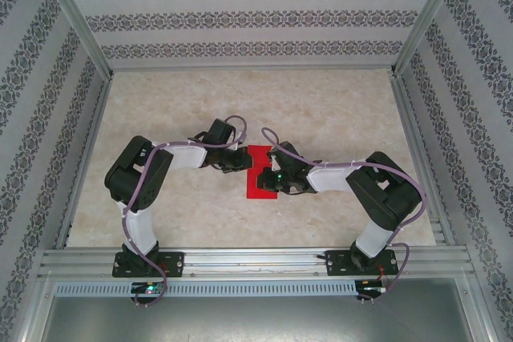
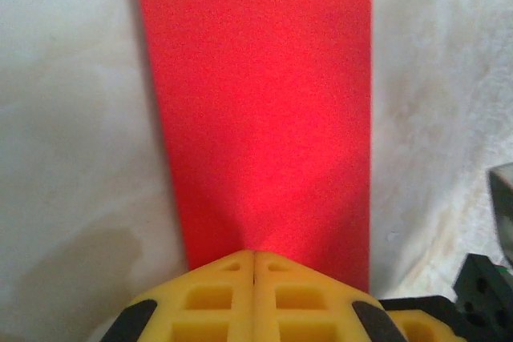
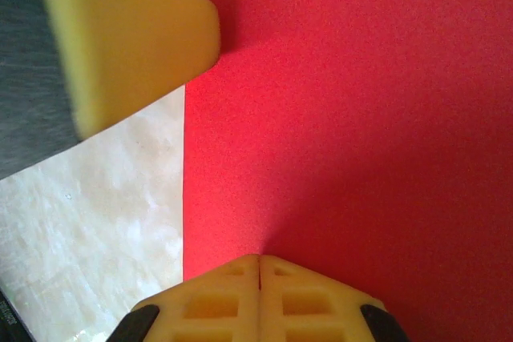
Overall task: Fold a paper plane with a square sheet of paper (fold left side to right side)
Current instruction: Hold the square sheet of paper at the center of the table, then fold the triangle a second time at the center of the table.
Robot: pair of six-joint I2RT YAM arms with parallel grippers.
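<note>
The square sheet of paper [image 1: 258, 190] is seen lying flat near the middle of the pale marbled table [image 1: 345, 118], between the two arms. From the left wrist it is shown as a tall, narrow red rectangle [image 2: 264, 102] with straight edges. The left gripper [image 1: 234, 162] is placed at the sheet's left side, its yellow jaws pressed together with the tip [image 2: 254, 255] set on the paper's near edge. The right gripper [image 1: 278, 179] is set over the sheet from the right, its jaws likewise closed tight [image 3: 259, 260] on top of the red surface [image 3: 361, 118], just inside its left edge. Nothing is clamped by either pair.
</note>
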